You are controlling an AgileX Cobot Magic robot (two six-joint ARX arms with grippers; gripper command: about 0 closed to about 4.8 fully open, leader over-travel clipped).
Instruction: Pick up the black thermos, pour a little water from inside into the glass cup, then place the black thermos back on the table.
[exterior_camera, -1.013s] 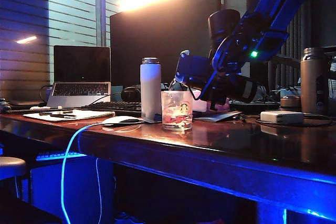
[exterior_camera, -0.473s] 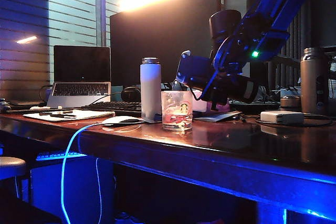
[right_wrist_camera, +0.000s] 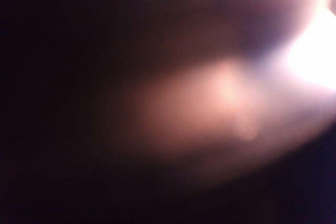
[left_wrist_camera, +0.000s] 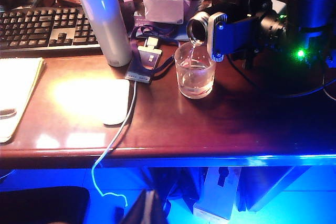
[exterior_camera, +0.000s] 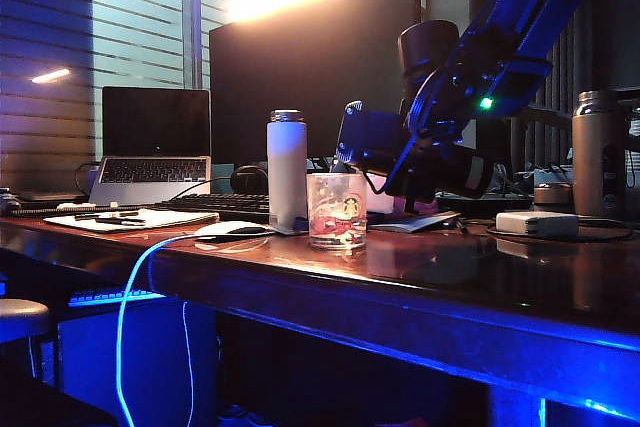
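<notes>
**Thermos tipped over the cup**

The right gripper point(left_wrist_camera: 231, 27) clamps the black thermos point(left_wrist_camera: 202, 27) sideways, its jaws pinching the body, the metallic mouth just above the glass cup point(left_wrist_camera: 195, 72) on the table point(left_wrist_camera: 220, 129). A thin stream falls into the cup. The left gripper is closed and empty. A white bottle point(left_wrist_camera: 105, 22) stands left of the cup.
</notes>
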